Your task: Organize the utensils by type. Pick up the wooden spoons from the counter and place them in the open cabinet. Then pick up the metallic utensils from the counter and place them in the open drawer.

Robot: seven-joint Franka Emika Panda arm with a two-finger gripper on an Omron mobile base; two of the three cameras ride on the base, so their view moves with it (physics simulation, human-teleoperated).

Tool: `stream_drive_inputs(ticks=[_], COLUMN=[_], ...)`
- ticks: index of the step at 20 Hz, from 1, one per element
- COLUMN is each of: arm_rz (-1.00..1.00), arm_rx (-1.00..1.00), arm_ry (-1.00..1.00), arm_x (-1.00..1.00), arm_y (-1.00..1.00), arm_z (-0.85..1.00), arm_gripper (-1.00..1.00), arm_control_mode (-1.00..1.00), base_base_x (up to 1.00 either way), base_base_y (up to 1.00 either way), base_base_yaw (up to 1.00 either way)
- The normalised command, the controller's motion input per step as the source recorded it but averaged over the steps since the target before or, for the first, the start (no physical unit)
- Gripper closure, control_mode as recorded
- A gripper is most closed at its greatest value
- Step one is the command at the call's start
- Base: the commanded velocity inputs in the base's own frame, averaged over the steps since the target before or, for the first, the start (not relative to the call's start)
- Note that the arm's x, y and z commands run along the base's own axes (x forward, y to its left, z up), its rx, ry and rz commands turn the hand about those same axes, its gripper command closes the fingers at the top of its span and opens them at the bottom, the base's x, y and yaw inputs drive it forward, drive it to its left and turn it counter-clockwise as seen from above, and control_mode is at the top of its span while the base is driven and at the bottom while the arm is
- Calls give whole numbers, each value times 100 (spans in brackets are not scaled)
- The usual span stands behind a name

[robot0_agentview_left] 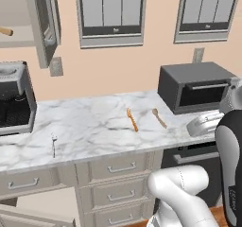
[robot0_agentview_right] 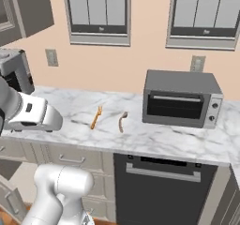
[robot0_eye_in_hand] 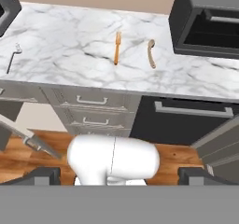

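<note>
On the white marble counter (robot0_agentview_left: 94,126) lie a slim orange fork (robot0_agentview_left: 132,119) (robot0_eye_in_hand: 116,48), a small tan wooden spoon (robot0_agentview_left: 159,118) (robot0_eye_in_hand: 151,53) just right of it, and a thin silver utensil (robot0_agentview_left: 53,144) (robot0_eye_in_hand: 11,59) far to the left near the front edge. At the upper left the cabinet (robot0_agentview_left: 45,22) stands open, with the end of a wooden spoon (robot0_agentview_left: 4,31) on its pale shelf. A cabinet door stands open at the lower left. My gripper (robot0_eye_in_hand: 120,175) is open and empty, held back from the counter, high over the robot's base.
A dark toaster oven (robot0_agentview_right: 180,100) stands at the back right of the counter, close to the small spoon. A coffee machine (robot0_agentview_left: 14,100) sits at the left end. Below the counter are drawer fronts (robot0_agentview_left: 120,167) and a dark dishwasher (robot0_agentview_right: 164,182).
</note>
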Motion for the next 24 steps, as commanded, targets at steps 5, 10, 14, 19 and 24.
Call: stream_drive_inputs(ticks=[5, 10, 14, 19, 24], arm_rz=[0, 0, 0, 0, 0], arm_rx=[0, 0, 0, 0, 0], arm_ry=[0, 0, 0, 0, 0], arm_x=[0, 0, 0, 0, 0], arm_y=[0, 0, 0, 0, 0], arm_z=[0, 0, 0, 0, 0], arm_gripper=[-100, -100, -100, -100, -100], arm_control_mode=[100, 100, 100, 100, 100], base_base_x=[69, 65, 15, 0, 0], base_base_y=[-29, -26, -31, -20, -11], base_base_yaw=[0, 0, 0, 0, 0])
